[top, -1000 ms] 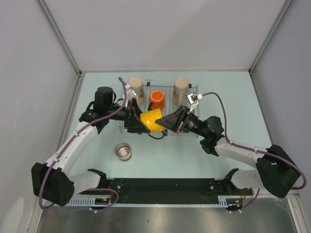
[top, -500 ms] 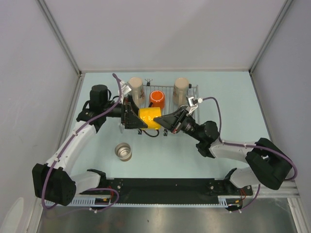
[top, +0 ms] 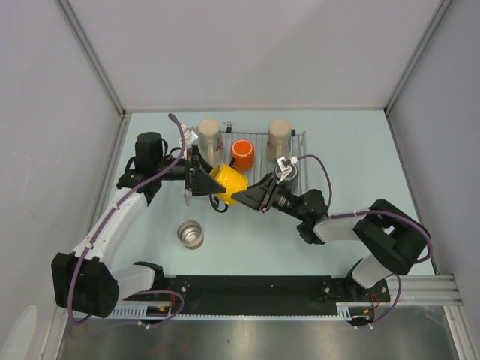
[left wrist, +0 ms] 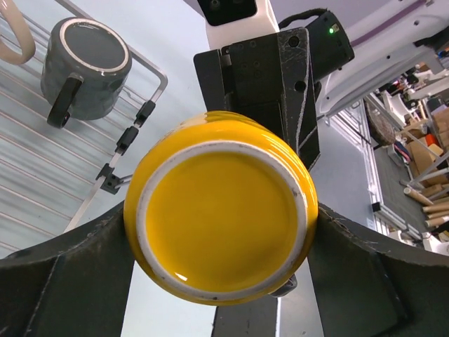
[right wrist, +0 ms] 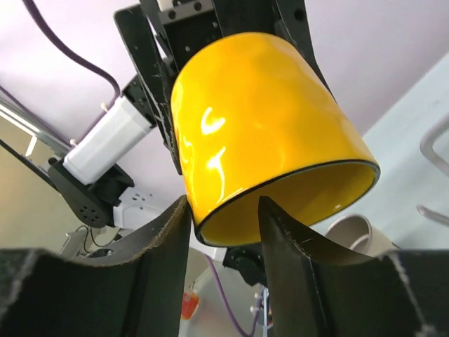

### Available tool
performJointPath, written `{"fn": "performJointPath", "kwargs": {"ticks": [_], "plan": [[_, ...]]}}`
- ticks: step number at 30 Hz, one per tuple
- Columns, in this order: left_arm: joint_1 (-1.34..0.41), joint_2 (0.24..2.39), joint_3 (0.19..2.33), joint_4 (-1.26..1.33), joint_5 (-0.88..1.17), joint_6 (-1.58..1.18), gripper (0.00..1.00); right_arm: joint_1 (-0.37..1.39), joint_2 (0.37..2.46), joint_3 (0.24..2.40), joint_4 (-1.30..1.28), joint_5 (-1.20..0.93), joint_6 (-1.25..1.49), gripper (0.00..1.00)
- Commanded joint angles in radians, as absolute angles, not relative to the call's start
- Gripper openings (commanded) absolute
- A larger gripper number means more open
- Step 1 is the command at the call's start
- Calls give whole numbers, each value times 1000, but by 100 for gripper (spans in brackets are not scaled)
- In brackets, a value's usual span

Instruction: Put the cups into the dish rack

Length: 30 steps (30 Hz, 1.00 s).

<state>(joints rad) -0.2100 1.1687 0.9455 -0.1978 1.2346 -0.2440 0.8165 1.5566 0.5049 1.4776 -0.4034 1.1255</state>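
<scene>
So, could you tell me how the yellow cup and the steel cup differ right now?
The yellow cup is held aloft in the left claw, tipped sideways; the steel cup stands upright on the table, untouched. The yellow cup looks bigger than the steel cup. Neither sits in the rack yet.

There is no text, label, brand name, number or sign that can be read in any of the three views.
</scene>
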Motion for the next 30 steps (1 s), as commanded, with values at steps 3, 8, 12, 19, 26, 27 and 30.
{"fn": "performJointPath", "kwargs": {"ticks": [3, 8, 12, 19, 26, 27, 30], "plan": [[-196, 1138, 950, -126, 1316, -195, 1, 776, 1496, 466, 1448, -518, 1100, 50], [-173, 1201, 983, -265, 1199, -14, 1, 726, 1359, 427, 1350, -534, 1082, 51], [-179, 1238, 1046, -296, 1010, 102, 1, 680, 1208, 422, 1185, -546, 1020, 56], [-262, 1397, 1215, -495, 775, 232, 1, 670, 924, 538, 562, -489, 802, 60], [-340, 1540, 1339, -569, 666, 259, 0, 660, 792, 572, 299, -428, 727, 59], [-359, 1554, 1350, -580, 652, 259, 1, 657, 776, 572, 276, -429, 723, 59], [-386, 1609, 1390, -612, 623, 268, 1, 643, 758, 572, 227, -422, 698, 59]]}}
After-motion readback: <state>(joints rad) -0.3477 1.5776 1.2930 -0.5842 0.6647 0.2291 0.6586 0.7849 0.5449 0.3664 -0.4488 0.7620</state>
